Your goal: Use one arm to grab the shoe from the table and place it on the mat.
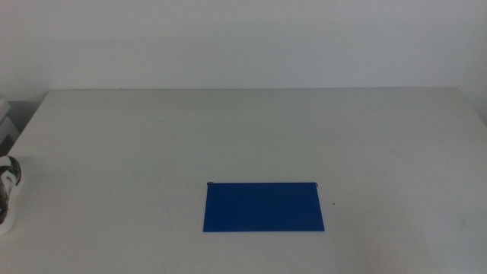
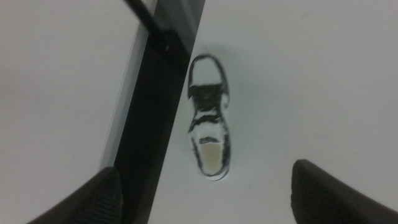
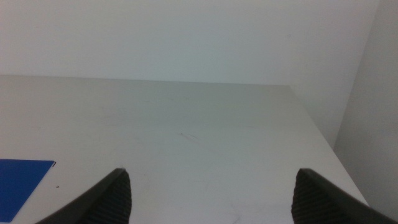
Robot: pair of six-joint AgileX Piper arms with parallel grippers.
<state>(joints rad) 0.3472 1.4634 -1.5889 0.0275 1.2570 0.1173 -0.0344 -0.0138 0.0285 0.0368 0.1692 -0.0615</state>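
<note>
The shoe [image 1: 7,193] sits at the far nine o'clock edge of the counter [image 1: 251,129] in the middle view, partly cut off by the frame, well apart from the mat [image 1: 263,206], which lies flat near six o'clock with nothing on it. So the carrying has not begun — the step in hand looks like the approach to the grasp.

In the left wrist view the left tool [image 2: 205,193] hangs above the shoe [image 2: 209,127] with its jaws spread wide and nothing between them. The shoe lies lengthwise between the two jaw tips and seems some way below them, close beside the counter's edge, where a dark gap [image 2: 152,118] runs alongside. The opening of the shoe faces the camera, and the picture is a little blurred.

The right tool [image 3: 208,193] waits over the three o'clock side of the counter, jaws likewise apart and empty; a corner of the mat [image 3: 22,183] shows in its view.

The next move, as I judge it, calls for the left tool to descend squarely over the shoe, jaws straddling its sides, and close across the narrow width — taking care not to nudge it toward the nearby edge. After that comes a lift and a long sweep toward the mat at six o'clock
</note>
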